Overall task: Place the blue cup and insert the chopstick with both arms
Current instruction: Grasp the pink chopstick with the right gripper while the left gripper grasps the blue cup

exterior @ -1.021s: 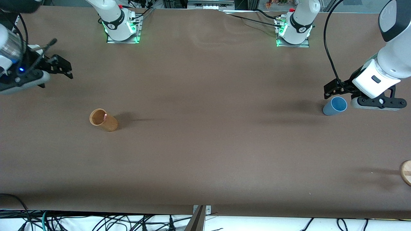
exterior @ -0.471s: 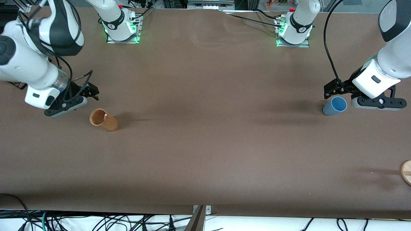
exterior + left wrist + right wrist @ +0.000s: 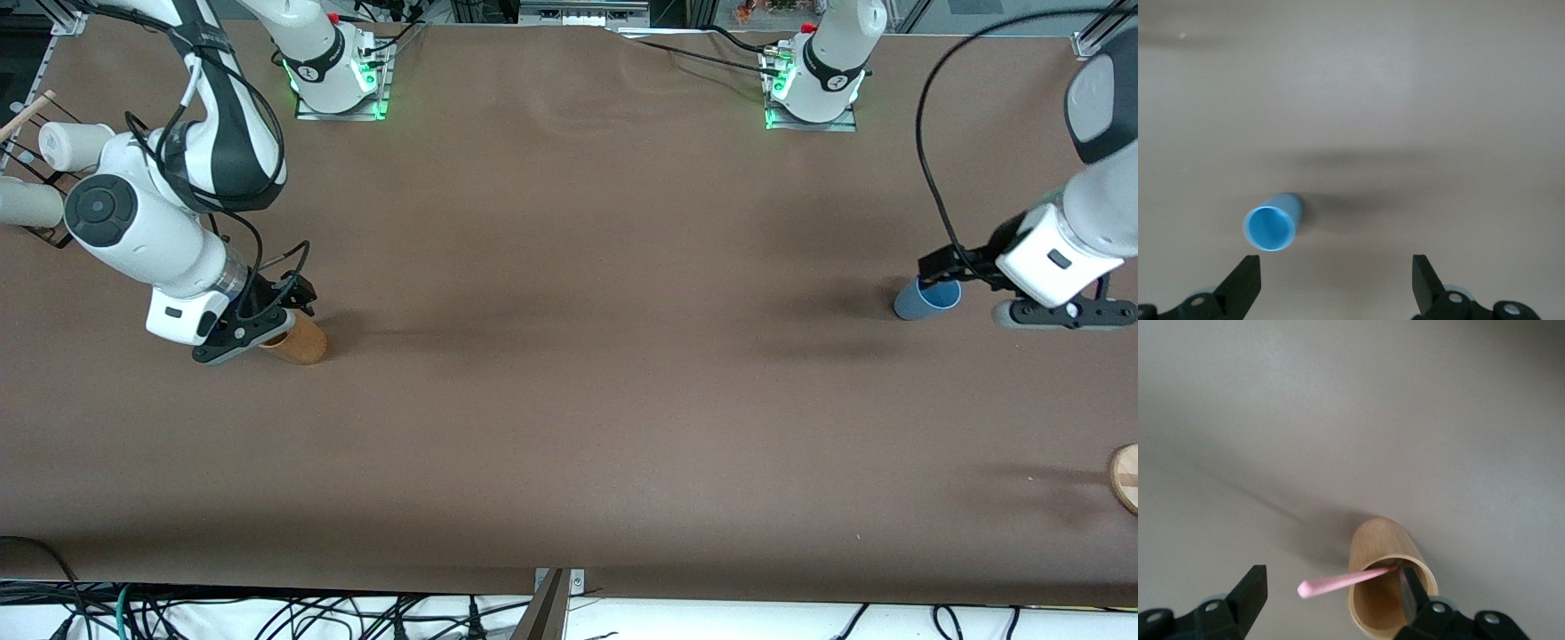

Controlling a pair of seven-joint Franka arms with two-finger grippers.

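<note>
We find the blue cup (image 3: 925, 300) upright on the table (image 3: 569, 400) at the left arm's end, with the left gripper (image 3: 944, 270) high over it. Its fingers (image 3: 1243, 283) are spread wide and hold nothing — in the left wrist view the cup (image 3: 1271, 226) sits close to one fingertip rather than centred in the gap. At the right arm's end the right gripper (image 3: 283, 304) hangs over the tan cup (image 3: 298, 339), whose mouth it hides in the front view. Its fingers (image 3: 1253, 592) are also wide open and empty. The chopstick (image 3: 1345, 581) leans in the tan cup (image 3: 1391, 585) with its pink tip out over the rim, between the fingers — one finger is above the cup's mouth.
</note>
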